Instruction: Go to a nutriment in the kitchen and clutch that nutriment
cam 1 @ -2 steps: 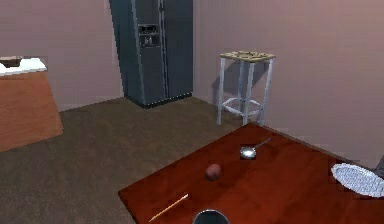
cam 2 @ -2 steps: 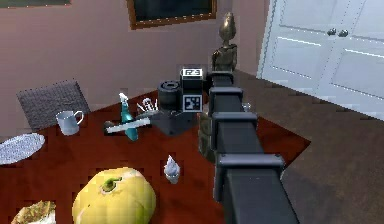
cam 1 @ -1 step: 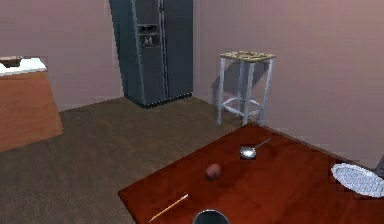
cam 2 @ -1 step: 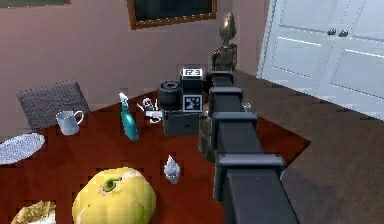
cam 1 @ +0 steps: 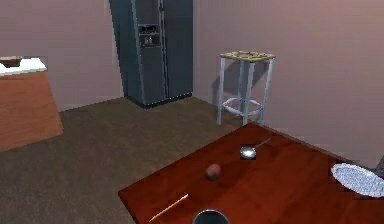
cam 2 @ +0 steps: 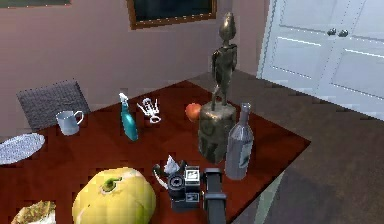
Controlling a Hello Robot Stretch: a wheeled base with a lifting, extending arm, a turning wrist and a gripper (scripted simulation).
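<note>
A small red round food [cam 2: 193, 112] lies on the brown table [cam 2: 280, 150], just left of a tall dark statue [cam 2: 218, 95]. On the same table [cam 1: 290, 185] a dark-red round thing [cam 1: 214, 171] shows in the forward view. A big yellow squash-like food [cam 2: 113, 197] sits at the near edge, with a piece of bread [cam 2: 35, 213] left of it. The arm [cam 2: 213, 205] rises from the bottom edge, and the gripper [cam 2: 168, 168] stands over the table beside the yellow food. I cannot tell whether it holds anything.
A grey bottle [cam 2: 239, 142], teal spray bottle [cam 2: 129, 118], corkscrew [cam 2: 150, 110], mug [cam 2: 69, 122] and plate [cam 2: 20, 148] share the table, with a chair [cam 2: 50, 100] behind. Ahead stand a dark fridge [cam 1: 150, 50], a white stool [cam 1: 247, 85] and a wooden counter [cam 1: 25, 105].
</note>
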